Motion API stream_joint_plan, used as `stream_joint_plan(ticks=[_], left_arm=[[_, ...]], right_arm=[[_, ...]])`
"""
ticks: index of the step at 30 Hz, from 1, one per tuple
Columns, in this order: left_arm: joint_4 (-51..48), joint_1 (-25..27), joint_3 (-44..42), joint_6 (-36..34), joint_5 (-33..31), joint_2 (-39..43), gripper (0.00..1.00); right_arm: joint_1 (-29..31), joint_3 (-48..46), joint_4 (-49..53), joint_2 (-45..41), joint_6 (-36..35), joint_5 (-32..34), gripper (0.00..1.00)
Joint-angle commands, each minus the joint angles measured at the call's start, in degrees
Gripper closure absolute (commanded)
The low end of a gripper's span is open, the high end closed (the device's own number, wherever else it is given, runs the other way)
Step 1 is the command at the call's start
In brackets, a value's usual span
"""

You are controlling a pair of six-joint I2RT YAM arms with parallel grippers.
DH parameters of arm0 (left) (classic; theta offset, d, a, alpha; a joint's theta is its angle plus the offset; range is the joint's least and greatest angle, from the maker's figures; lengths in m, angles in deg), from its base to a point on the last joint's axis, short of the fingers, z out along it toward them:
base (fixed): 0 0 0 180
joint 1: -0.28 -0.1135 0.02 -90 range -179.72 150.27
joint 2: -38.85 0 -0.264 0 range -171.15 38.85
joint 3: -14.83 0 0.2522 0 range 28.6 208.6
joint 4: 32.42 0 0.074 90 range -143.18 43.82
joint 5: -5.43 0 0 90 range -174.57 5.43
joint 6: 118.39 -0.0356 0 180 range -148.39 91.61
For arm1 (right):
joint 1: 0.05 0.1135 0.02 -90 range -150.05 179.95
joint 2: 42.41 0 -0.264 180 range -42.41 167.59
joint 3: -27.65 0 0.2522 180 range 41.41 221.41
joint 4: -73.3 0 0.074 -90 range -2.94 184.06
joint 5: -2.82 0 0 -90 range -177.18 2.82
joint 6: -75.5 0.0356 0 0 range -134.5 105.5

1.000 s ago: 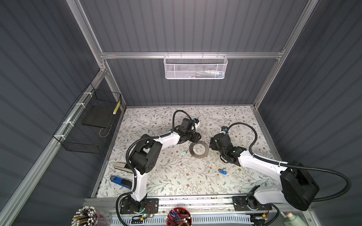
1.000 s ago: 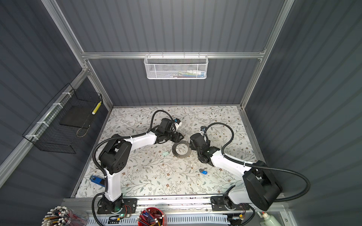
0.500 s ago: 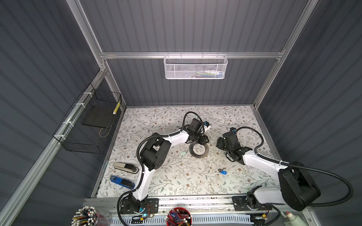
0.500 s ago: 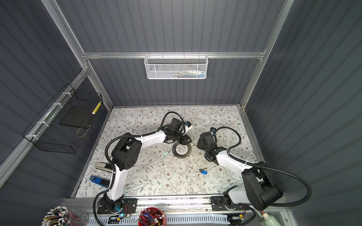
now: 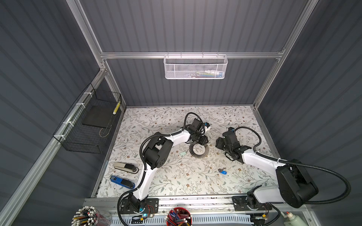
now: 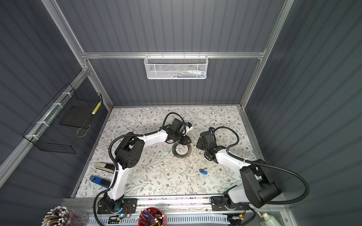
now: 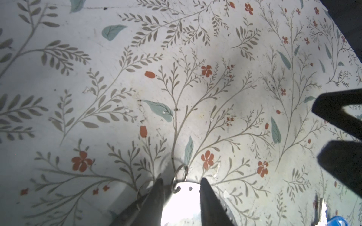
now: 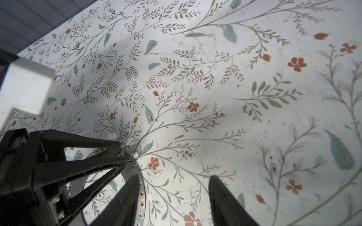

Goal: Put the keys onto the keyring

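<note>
**Keyring flat on the table, keys loose beside it**

Keyring [image 5: 198, 156] first: it is a big grey ring. It lies flat on the flowery table [image 5: 156, 121], near the middle, and both top views show it.

My left gripper [image 5: 202, 140] points down at the far edge of the keyring. In my left wrist view its two fingers [image 7: 156, 195] sit close together with a small gap. The shiny rim of the keyring shows in that gap, very bright. A thin little wire loop [image 7: 179, 176] hangs from a hole in that rim, right by the tips. I do not see the fingers squeezing anything.

My right gripper [image 5: 219, 143] is just to the right of the keyring, well apart from the keys. In my right wrist view its fingers [image 8: 221, 195] stand wide apart. One finger is over the keyring's dotted rim and the other is over bare table. Nothing sits between them.

The mint-green key [image 5: 183, 154] lies on the table just left of the keyring. I cannot tell if they touch. The blue key [image 5: 222, 172] lies alone, nearer the front and to the right. No key is on the keyring.

Far off by the left front edge lie a grey stapler [image 5: 126, 167] and a blue stapler [image 5: 122, 181].
</note>
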State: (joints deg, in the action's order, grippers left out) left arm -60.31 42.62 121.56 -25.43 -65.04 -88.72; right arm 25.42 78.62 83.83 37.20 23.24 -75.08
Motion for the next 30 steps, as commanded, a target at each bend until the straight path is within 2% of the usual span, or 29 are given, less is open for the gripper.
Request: stream_joint_plan(ticks=[1, 8, 13, 18, 20, 22, 23, 27, 30], left_arm=[[-1.8, 0.6, 2.0, -1.1, 0.1, -1.5, 0.7], [-2.3, 1.0, 2.1, -1.6, -0.1, -2.0, 0.71], [-3.0, 1.0, 2.6, -1.7, -0.3, -2.5, 0.78], [-3.2, 1.1, 2.6, -2.1, -0.2, -2.4, 0.78], [-3.3, 1.2, 2.5, -2.3, -2.3, -2.4, 0.74], [-3.3, 1.2, 2.4, -2.5, -2.8, -2.4, 0.6], [-3.3, 1.2, 2.4, -2.5, -3.0, -2.4, 0.58], [-3.3, 1.2, 2.5, -2.7, -3.2, -2.6, 0.57], [-3.3, 1.3, 2.6, -2.7, -3.4, -2.8, 0.63]], right_arm=[[-0.3, 1.5, 0.4, 0.7, 0.2, -0.4, 0.42], [-0.5, 1.7, 0.5, 0.9, 0.2, -0.7, 0.43], [-0.6, 1.7, 0.5, 1.0, 0.2, -0.7, 0.45], [-0.6, 1.8, 0.4, 1.0, 0.2, -0.8, 0.46], [-0.6, 1.8, 0.6, 1.0, 0.2, -0.8, 0.46], [-0.6, 1.9, 0.6, 1.0, 0.1, -0.8, 0.46], [-0.6, 1.8, 0.6, 1.0, 0.2, -0.8, 0.45], [-0.6, 2.0, 0.7, 1.3, 0.1, -0.9, 0.44], [-0.7, 2.2, 0.8, 1.3, 0.1, -0.9, 0.44]])
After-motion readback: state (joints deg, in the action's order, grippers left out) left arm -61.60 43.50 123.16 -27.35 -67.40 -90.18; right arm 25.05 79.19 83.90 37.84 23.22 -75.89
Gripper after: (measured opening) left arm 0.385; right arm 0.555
